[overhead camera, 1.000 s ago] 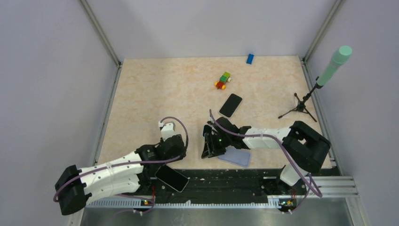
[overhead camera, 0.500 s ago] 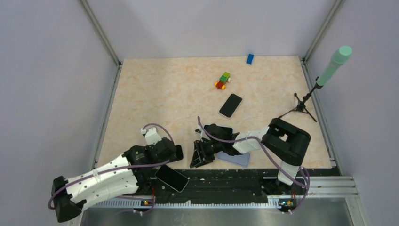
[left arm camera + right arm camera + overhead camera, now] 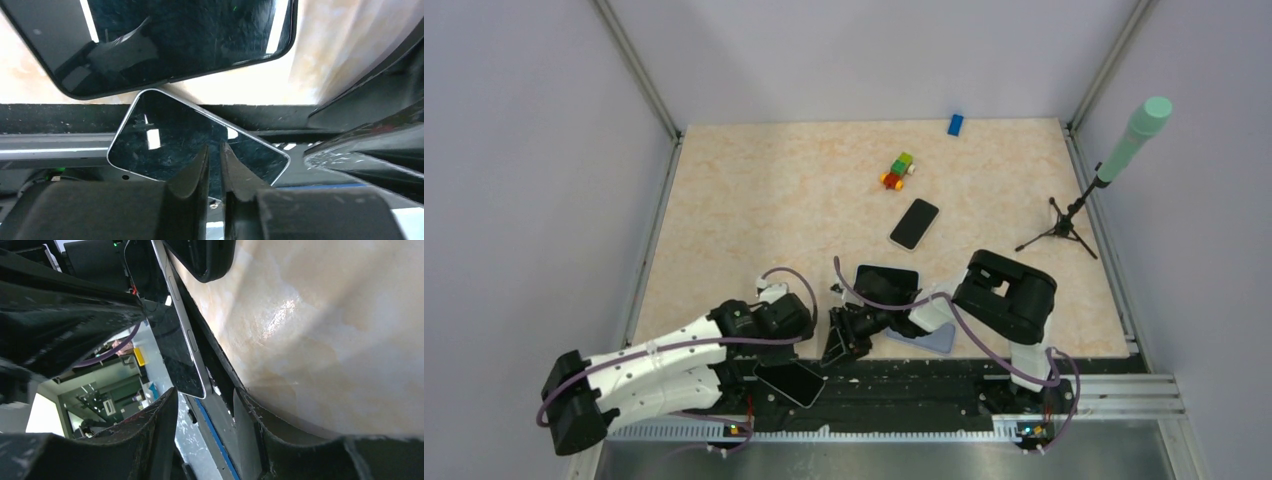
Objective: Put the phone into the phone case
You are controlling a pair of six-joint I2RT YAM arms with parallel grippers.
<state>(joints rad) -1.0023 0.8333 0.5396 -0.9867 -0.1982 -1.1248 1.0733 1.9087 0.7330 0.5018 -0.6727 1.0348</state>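
A silver-edged phone lies flat, half on the black front rail; it also shows in the left wrist view and edge-on in the right wrist view. A blue-grey phone case lies on the table by the right arm. My left gripper has its jaws almost together just above the phone, nothing between them. My right gripper is open and low at the table's front edge, the phone's corner just ahead of it. A second black phone lies mid-table.
A black glossy slab lies behind the right wrist; a similar dark slab fills the top of the left wrist view. Coloured blocks, a blue block and a tripod with a green cylinder stand further back.
My right arm has folded back and its gripper has moved left toward the front edge, uncovering the black slab. My left gripper has moved toward the front edge, over the phone.
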